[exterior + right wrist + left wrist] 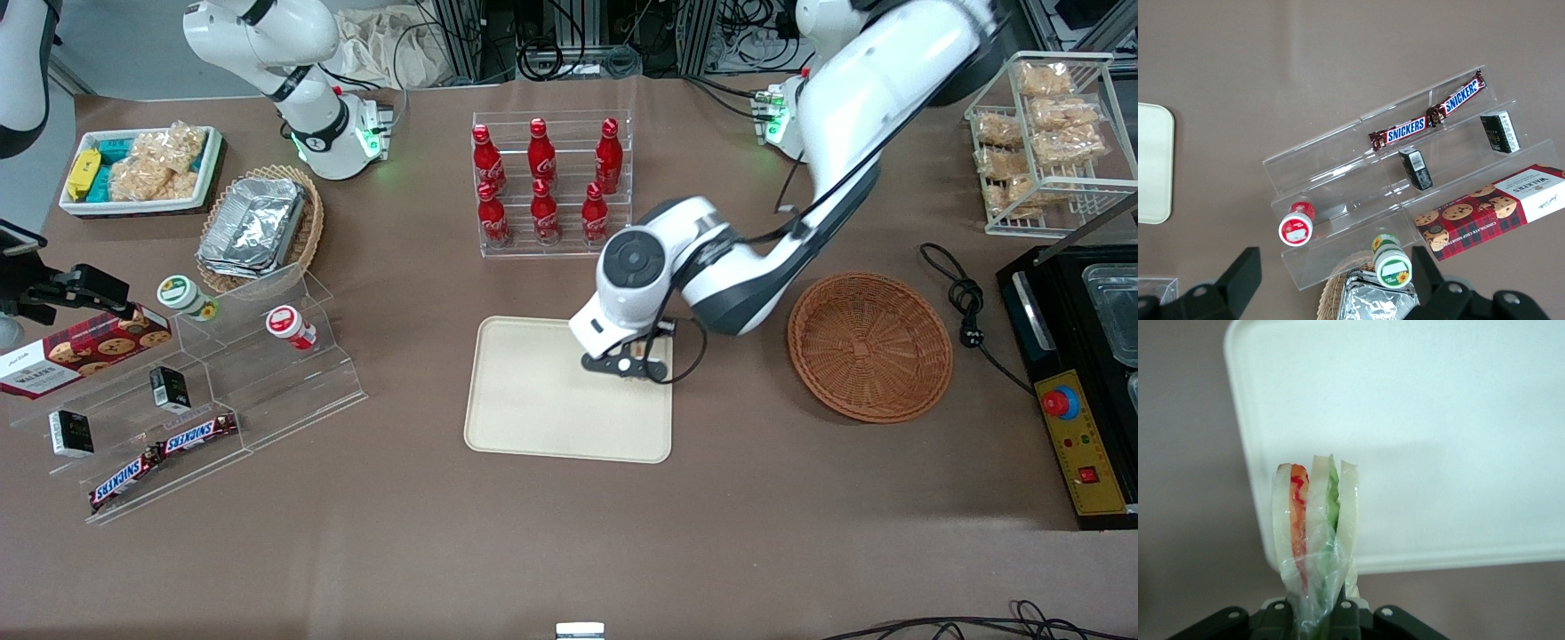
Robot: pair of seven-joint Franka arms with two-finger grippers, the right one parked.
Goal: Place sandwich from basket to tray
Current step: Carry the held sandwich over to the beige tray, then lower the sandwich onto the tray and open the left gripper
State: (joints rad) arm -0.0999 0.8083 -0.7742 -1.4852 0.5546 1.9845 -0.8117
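— While you hang over the table like that, what have you got in your jaws?

— My gripper [1317, 613] is clamped on the sandwich [1315, 527]. I have it by its wrapped end, where the clear film bunches up between my fingers. It stands up away from me, a wedge of pale bread slices with an orange-red layer and a green one between them.

— And where is that relative to the tray?

— I am above the tray [524, 400], over the corner of it that lies nearest the bottle rack [551, 182]. From my wrist camera the sandwich tip lies just over the tray's rim, with brown table [569, 551] showing past the edge. The sandwich hangs clear of the tray; from the front my own wrist covers it.

— What about the basket?

— The basket [869, 345] sits on the table beside the tray, toward my end, apart from it. Only bare weave shows in it.

— Anything else around the tray?

— The rack of red bottles stands farther from the front camera than the tray. Toward the parked arm's end lies a clear stepped stand [267, 373] with two small jars, dark little boxes and two Snickers bars [164, 458]. Farther from the front camera than that stand sits a lighter basket with a foil container [253, 227].
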